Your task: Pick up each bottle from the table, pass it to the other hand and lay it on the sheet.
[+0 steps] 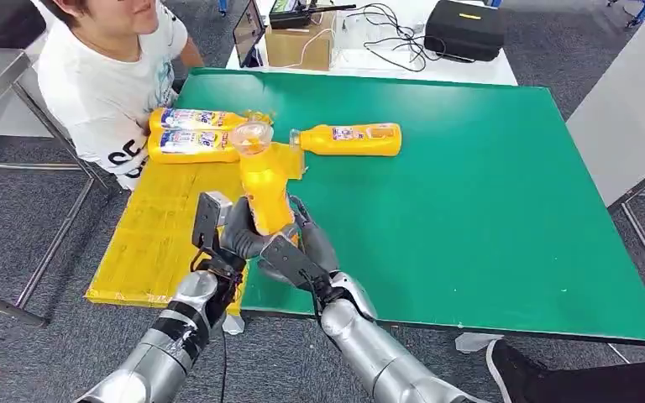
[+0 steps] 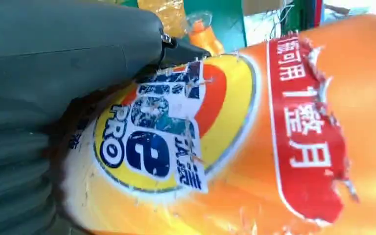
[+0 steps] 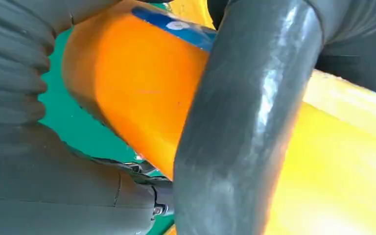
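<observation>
Left hand (image 1: pixel 237 233), with right hand (image 1: pixel 304 243) open beside it, wrapped around base of upright orange plastic bottle (image 1: pixel 264 180), held above near edge of yellow sheet (image 1: pixel 155 239). Bottle label (image 2: pixel 169 129) torn; "PRO" legible, red band with Chinese characters. Beyond hands: two labelled yellow bottles (image 1: pixel 195 133) lying on sheet; third (image 1: pixel 348 139) on green table (image 1: pixel 487 201), open surface to right.

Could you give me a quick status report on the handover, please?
Left robot hand grips upright yellow bottle, right robot hand open beside it. Two bottles on yellow sheet. Nothing obstructing.
</observation>
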Controlling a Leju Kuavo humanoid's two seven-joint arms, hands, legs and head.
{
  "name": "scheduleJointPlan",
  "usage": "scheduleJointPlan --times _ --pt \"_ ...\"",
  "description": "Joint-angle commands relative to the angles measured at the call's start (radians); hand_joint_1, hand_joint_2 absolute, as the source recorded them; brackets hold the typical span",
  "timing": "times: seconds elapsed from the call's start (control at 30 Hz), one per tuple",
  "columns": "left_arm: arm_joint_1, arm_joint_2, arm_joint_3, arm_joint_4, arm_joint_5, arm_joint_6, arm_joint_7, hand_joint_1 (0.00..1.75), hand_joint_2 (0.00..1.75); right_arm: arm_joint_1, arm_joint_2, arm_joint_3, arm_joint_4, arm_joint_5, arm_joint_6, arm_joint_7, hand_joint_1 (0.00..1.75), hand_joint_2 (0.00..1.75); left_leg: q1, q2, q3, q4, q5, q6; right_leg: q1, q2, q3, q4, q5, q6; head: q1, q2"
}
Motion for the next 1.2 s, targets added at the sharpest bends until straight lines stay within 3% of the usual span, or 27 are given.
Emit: scheduleJointPlan --times 0.03,0.3,0.4,0.57,0.8,1.07,1.2 --pt "-0.046 0.014 0.028 0.025 -0.003 0.004 0.001 1.75 1.75 -0.014 -0.020 -0.003 0.007 -0.005 0.003 -0.005 0.00 1.75 0.001 -0.001 0.002 0.000 -0.001 -0.001 0.001 -0.001 0.002 0.000 -0.001 -0.001 0.000 0.000" --pt "-0.047 0.012 0.029 0.026 -0.008 0.015 -0.006 1.75 1.75 -0.010 -0.018 -0.007 0.000 -0.008 -0.002 -0.008 0.00 1.75 0.001 -0.001 0.003 0.000 -0.002 -0.001 0.001 -0.001 0.003 0.000 -0.002 -0.001 0.000 0.000" --pt "-0.057 0.023 0.086 0.036 0.016 0.036 -0.021 1.75 1.75 0.001 -0.032 -0.026 -0.027 -0.017 -0.010 -0.014 0.00 1.75 0.001 0.000 0.003 0.000 -0.001 -0.001 0.001 -0.001 0.003 0.000 -0.002 -0.001 0.000 0.000" --pt "-0.099 0.090 0.148 0.071 -0.091 0.157 -0.083 1.75 1.75 0.029 -0.058 -0.071 -0.094 -0.043 -0.011 -0.038 0.00 1.75 0.002 0.000 0.004 0.000 -0.002 -0.001 0.002 -0.001 0.005 0.000 -0.002 -0.002 0.000 0.000" --pt "-0.244 0.241 0.217 0.377 -0.347 0.353 -0.095 1.75 1.75 0.081 -0.098 -0.122 -0.220 -0.074 -0.021 -0.059 0.00 1.75 0.002 0.001 0.004 -0.001 -0.001 -0.001 0.001 0.000 0.004 0.000 -0.001 -0.002 0.000 0.000" --pt "-0.270 0.298 0.216 0.448 -0.592 0.536 -0.039 1.75 1.75 0.100 -0.103 -0.138 -0.268 -0.079 -0.023 -0.060 0.00 1.75 0.002 0.000 0.004 0.000 -0.002 -0.001 0.002 -0.001 0.003 0.001 -0.002 -0.002 0.000 0.000" --pt "-0.274 0.302 0.206 0.453 -0.614 0.551 -0.026 1.75 1.75 0.097 -0.103 -0.139 -0.266 -0.081 -0.022 -0.061 0.00 1.75 0.002 0.000 0.003 0.000 -0.001 -0.001 0.002 -0.001 0.003 0.001 -0.002 -0.002 0.000 0.000"
